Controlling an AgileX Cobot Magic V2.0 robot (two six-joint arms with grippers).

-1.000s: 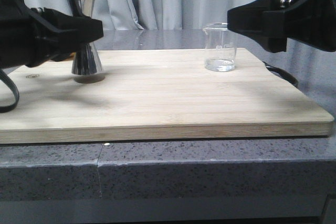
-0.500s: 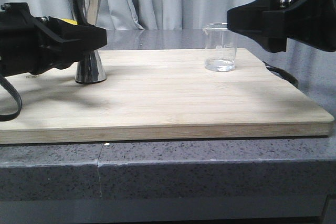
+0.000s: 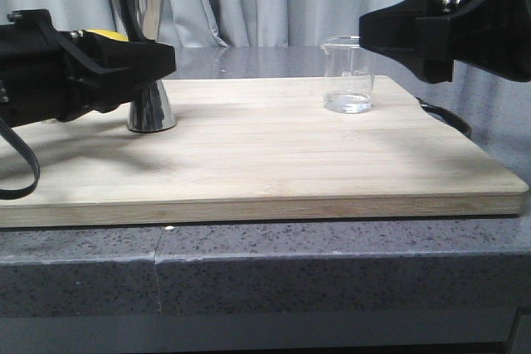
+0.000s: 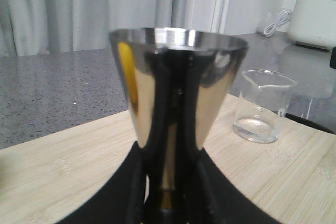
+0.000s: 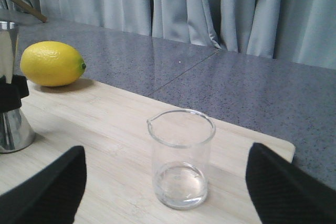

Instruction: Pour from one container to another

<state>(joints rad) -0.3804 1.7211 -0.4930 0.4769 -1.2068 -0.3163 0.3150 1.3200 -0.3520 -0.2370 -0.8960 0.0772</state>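
The small clear glass beaker (image 3: 347,75) with its tiny pouring lip stands upright toward the far right part of the pale wooden cutting board (image 3: 274,167), and it looks nearly empty, though a thin clear film at its bottom cannot be ruled out. The right gripper (image 5: 167,192) hangs just in front of it with its jaws spread wide, one on either side and neither touching the glass. Well apart, on the left of the board, the tall shiny stainless-steel hourglass-shaped jigger (image 3: 147,54) stands on its lower cone, and the left gripper (image 3: 166,60) has its jaws closed about the narrow waist. The risks, as I judge them, start at the beaker: smooth glass is slippery, so a light or off-centre pinch could let it twist or slide during the tilt, and a closing jaw that meets one wall first could knock it over. The lip faces a particular way, so a tilt in any other direction would send liquid over the plain rim. The jigger's mouth is a small target, and the two vessels being far apart means one must travel; a top-heavy jigger released carelessly could topple. A yellow lemon (image 5: 51,63) lies on the board behind the jigger, beside it, and could be nudged by the left arm. The grey speckled bench (image 3: 332,271) below would catch any spill.
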